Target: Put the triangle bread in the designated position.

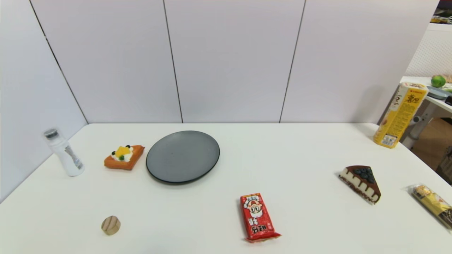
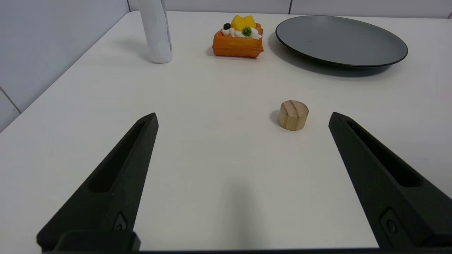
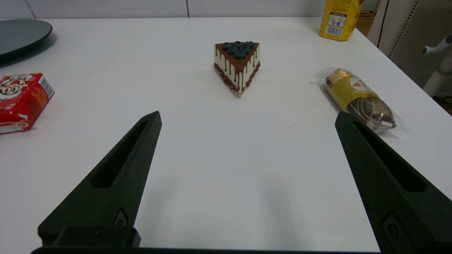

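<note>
The triangle bread [image 1: 124,157] [image 2: 238,41] is an orange-brown wedge topped with white cream, yellow fruit and berries. It lies on the white table at the left, just beside the dark grey plate [image 1: 183,156] [image 2: 340,40]. My left gripper [image 2: 243,118] is open over the table's near left, well short of the bread. My right gripper [image 3: 247,116] is open at the near right, facing the chocolate cake wedge. Neither arm shows in the head view. The designated position carries no mark that I can see.
A white bottle [image 1: 64,152] stands left of the bread. A wooden cylinder [image 1: 111,225] [image 2: 293,115] lies near front left, a red snack pack [image 1: 256,217] front centre. At the right are a blueberry cake wedge [image 1: 361,182] [image 3: 237,65], a gold wrapped snack [image 1: 434,204] and a yellow box [image 1: 400,114].
</note>
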Tool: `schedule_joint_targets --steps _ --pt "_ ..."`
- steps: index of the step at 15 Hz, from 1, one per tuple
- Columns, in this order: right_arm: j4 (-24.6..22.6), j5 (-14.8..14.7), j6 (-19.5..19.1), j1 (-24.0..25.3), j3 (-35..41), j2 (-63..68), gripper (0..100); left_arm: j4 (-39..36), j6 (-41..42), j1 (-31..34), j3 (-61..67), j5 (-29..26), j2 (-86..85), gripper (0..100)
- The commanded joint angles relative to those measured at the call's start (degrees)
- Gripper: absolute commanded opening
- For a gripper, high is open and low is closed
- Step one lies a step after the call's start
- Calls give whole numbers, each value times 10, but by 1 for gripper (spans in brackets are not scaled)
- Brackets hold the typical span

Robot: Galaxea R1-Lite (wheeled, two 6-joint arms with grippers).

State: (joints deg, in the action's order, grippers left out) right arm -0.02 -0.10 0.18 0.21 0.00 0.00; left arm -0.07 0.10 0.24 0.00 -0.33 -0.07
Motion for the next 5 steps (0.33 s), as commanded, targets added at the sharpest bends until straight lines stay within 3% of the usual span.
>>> schedule_joint_targets --steps 1,5 --pt "-1 -1 -1 1 1 1 100 0 0 0 0 0 0 100" --pt "-1 0 2 1 1 1 100 0 0 0 0 0 0 100"
